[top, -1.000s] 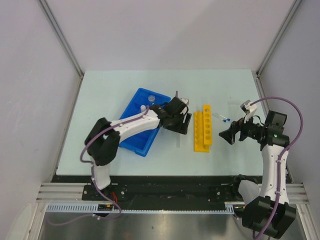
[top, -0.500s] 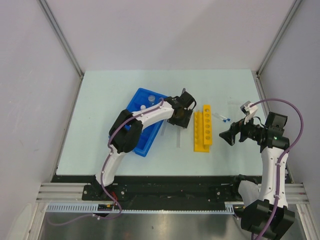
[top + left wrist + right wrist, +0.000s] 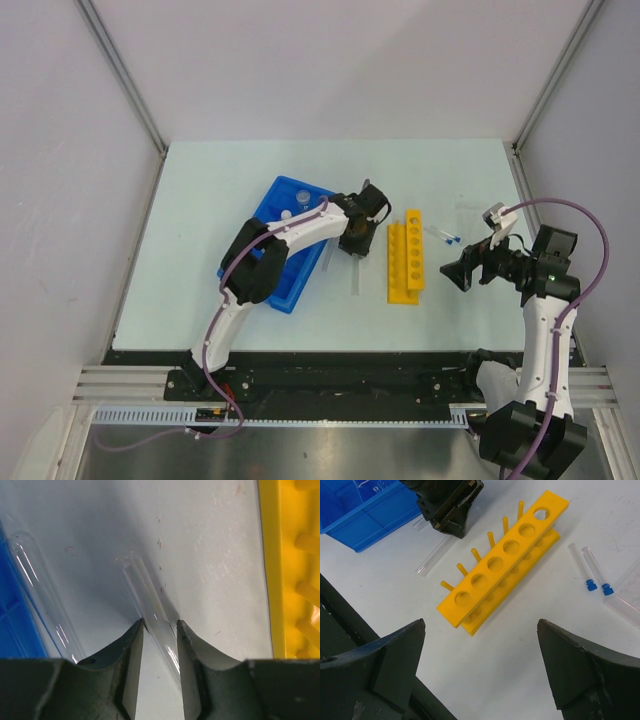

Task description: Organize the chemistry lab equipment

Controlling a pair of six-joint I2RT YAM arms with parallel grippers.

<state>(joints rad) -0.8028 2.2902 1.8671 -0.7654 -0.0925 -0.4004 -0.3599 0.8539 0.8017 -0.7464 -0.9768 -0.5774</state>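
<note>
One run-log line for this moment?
left gripper: fingers closing on thin clear tube on table | right gripper: open, beside yellow rack

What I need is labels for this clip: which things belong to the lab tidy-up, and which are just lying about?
Belong:
blue tray
yellow rack
tube nearer the rack
tube beside the tray
blue-tipped droppers
clear slide

Just there:
table
purple cable
</note>
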